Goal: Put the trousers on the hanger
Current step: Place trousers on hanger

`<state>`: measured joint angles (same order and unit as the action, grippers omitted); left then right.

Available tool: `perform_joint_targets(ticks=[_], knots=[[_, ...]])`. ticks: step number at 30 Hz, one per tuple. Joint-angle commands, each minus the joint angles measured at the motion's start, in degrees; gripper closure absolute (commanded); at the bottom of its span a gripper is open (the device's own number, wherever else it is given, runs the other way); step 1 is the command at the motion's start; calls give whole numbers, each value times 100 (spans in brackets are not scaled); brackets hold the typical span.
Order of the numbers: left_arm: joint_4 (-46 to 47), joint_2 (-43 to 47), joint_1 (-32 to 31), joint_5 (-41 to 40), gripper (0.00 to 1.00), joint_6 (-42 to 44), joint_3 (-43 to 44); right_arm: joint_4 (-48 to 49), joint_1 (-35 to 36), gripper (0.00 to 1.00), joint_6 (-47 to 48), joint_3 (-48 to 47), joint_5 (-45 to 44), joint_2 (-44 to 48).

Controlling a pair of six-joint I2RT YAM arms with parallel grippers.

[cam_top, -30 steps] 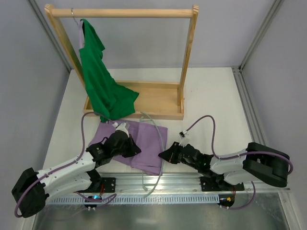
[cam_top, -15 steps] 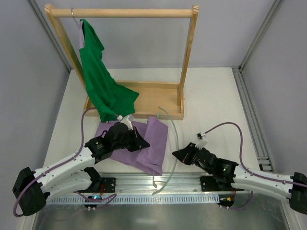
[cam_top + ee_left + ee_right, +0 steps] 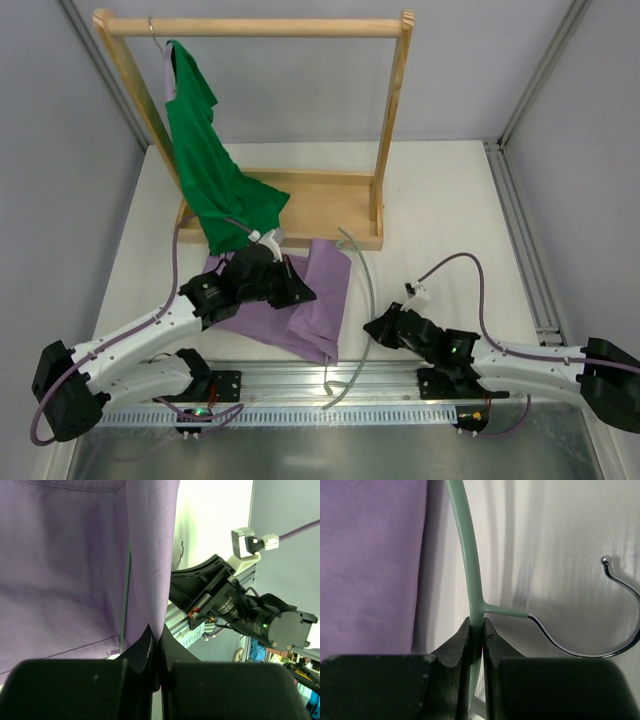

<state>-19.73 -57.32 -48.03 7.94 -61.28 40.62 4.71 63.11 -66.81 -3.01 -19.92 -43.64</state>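
The lilac trousers (image 3: 325,275) lie crumpled on the table in front of the rack. My left gripper (image 3: 305,295) is shut on a raised fold of them (image 3: 150,555), the cloth pinched between the fingertips of this gripper (image 3: 159,639). The pale grey-green hanger (image 3: 368,285) lies nearly flat just right of the trousers. My right gripper (image 3: 370,328) is shut on the hanger's neck (image 3: 476,611), right below where the metal hook (image 3: 615,645) branches off. One thin hanger bar (image 3: 125,605) runs under the trousers' fold. In the right wrist view the trousers (image 3: 370,555) fill the left side.
A wooden rack (image 3: 392,120) with a tray base (image 3: 330,205) stands at the back. A dark green T-shirt (image 3: 210,180) hangs there from a lavender hanger (image 3: 168,75), its hem reaching down to the trousers. A metal rail (image 3: 330,378) runs along the near edge.
My left gripper has closed on the trousers and dragged a fold to the right, towards the hanger. The right gripper carried the hanger to the right.
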Motion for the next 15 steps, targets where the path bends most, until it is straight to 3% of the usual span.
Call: perform_joint_targets(ticks=[1, 4, 10, 11, 15], knots=[[-207, 238, -13, -162, 100, 63, 402, 576, -1, 96, -7, -244, -204, -390], [-33, 239, -118, -355, 100, -129, 368, -143, -9, 96, -437, -297, -459, -103], [670, -700, -750, -398, 100, -271, 789, -3235, -9, 96, -1280, -358, -960, 2327], [776, -797, -813, -408, 100, -288, 903, -4110, -1, 96, -1448, -489, -1091, 2577], [1339, -1376, -1111, -355, 100, -464, 1087, -5697, -1, 96, -1790, -920, -1286, 3326]])
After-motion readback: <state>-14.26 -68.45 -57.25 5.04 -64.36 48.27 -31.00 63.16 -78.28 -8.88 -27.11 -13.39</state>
